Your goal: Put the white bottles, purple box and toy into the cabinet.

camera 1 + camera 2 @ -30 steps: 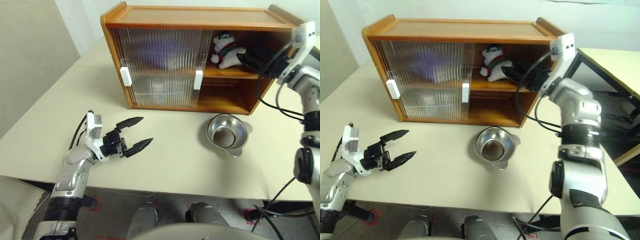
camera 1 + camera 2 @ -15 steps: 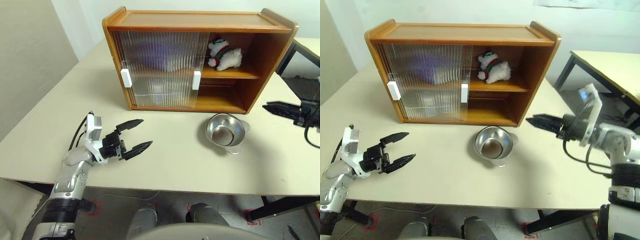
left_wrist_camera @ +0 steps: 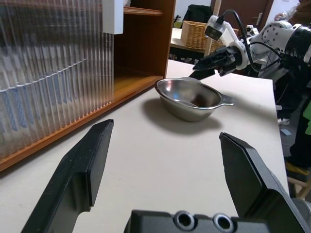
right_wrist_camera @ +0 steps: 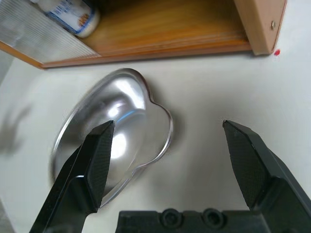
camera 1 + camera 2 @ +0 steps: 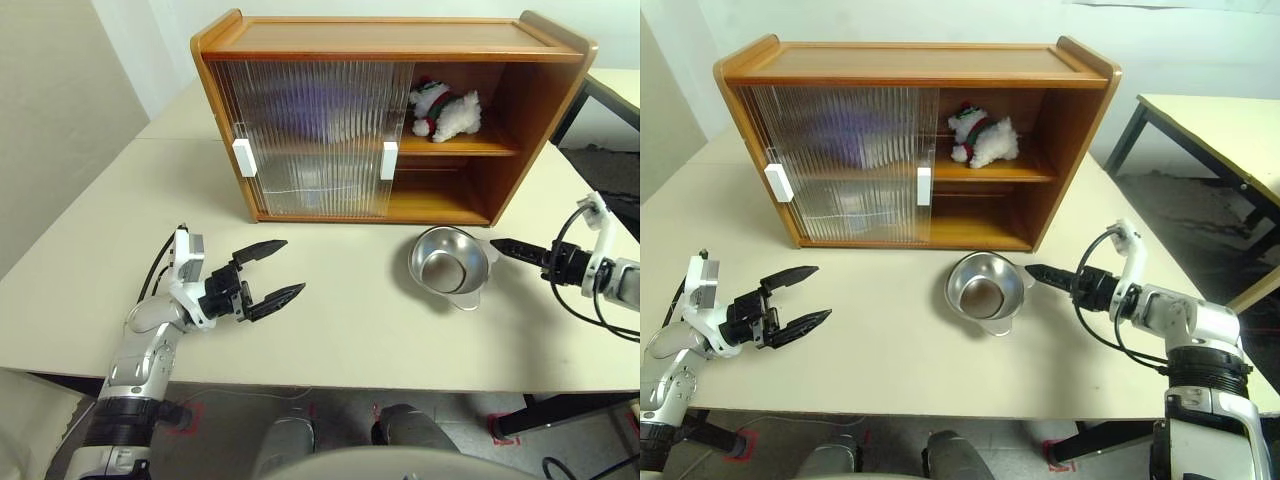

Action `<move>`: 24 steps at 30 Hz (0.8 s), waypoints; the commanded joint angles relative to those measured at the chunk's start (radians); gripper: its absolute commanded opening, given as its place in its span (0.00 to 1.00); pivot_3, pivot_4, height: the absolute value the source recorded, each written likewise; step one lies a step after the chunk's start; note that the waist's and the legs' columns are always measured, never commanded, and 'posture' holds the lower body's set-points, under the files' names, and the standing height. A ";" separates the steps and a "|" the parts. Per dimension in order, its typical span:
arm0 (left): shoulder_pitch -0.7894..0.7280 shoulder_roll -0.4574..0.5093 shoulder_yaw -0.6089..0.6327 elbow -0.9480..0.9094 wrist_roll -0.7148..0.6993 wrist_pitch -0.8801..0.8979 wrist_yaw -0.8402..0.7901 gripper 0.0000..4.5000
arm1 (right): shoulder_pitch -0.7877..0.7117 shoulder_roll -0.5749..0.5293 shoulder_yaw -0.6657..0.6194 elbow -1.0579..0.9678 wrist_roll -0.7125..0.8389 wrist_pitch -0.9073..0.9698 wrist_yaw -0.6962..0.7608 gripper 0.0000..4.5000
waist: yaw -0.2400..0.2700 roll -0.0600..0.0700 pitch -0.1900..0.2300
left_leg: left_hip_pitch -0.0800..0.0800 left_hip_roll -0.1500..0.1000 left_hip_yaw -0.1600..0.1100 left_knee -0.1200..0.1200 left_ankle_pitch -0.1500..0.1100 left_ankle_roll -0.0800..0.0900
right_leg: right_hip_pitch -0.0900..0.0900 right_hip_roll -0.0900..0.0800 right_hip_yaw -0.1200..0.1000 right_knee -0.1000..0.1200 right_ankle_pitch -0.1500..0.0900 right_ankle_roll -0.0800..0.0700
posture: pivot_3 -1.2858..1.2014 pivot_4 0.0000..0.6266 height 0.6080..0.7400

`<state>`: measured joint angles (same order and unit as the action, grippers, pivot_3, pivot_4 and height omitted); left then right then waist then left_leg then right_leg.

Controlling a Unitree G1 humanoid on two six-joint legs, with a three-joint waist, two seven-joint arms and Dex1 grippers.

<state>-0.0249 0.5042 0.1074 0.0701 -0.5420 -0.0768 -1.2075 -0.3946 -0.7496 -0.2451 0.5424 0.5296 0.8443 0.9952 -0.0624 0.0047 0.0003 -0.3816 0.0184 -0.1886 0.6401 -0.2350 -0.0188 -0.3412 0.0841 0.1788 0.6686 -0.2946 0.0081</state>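
One toy (image 5: 445, 108) lay on the middle shelf (image 5: 455, 146) in the open right half of the cabinet (image 5: 390, 35); it was a white plush with a red-and-green sweater; one purple box (image 5: 315, 100) showed as a lavender blur behind the ribbed sliding doors (image 5: 310, 135), upper level; two doors counted, each with one white handle; one white bottle (image 4: 73, 14) stood on the cabinet's bottom board at the door's edge; blue-printed shapes lower behind the glass could not be counted. One metal bowl (image 5: 448, 265) sat on the table (image 5: 360, 330) in front of the cabinet's open side. The right gripper (image 5: 1040, 274) hovered just beside the bowl's rim, fingers spread wide, holding nothing; the left gripper (image 5: 275, 270) hung over the table well apart from the cabinet, fingers likewise wide apart and empty.
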 commanded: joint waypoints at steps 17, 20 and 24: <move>0.007 0.009 -0.013 -0.029 -0.016 0.018 -0.049 1.00 | -0.027 0.068 -0.032 -0.011 0.053 0.117 -0.040 0.37 | 0.001 0.000 0.000 | 0.002 0.000 0.000 0.002 0.000 0.000 | 0.002 0.000 0.000 0.000 -0.002 0.004 | 0.48 0.00 1.00; 0.008 0.007 -0.015 -0.028 -0.010 0.020 -0.046 1.00 | -0.025 0.085 -0.059 -0.012 0.065 0.072 -0.047 0.13 | 0.001 0.000 -0.001 | 0.002 0.000 0.000 0.001 0.000 0.000 | 0.002 0.000 0.000 0.000 -0.002 0.003 | 0.48 0.01 1.00; 0.004 0.007 -0.012 -0.022 -0.009 0.021 -0.042 1.00 | -0.034 0.092 -0.106 0.001 0.100 0.088 -0.059 0.04 | 0.002 0.000 -0.002 | 0.002 0.000 0.000 0.002 0.000 0.000 | 0.003 0.000 0.000 0.000 -0.003 0.004 | 0.48 0.01 1.00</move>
<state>-0.0205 0.5090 0.0987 0.0542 -0.5556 -0.0622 -1.2512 -0.4283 -0.6472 -0.3288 0.5282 0.6426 0.9454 0.9805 -0.0601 0.0042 -0.0012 -0.3792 0.0180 -0.1889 0.6426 -0.2349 -0.0188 -0.3383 0.0839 0.1793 0.6687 -0.2968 0.0119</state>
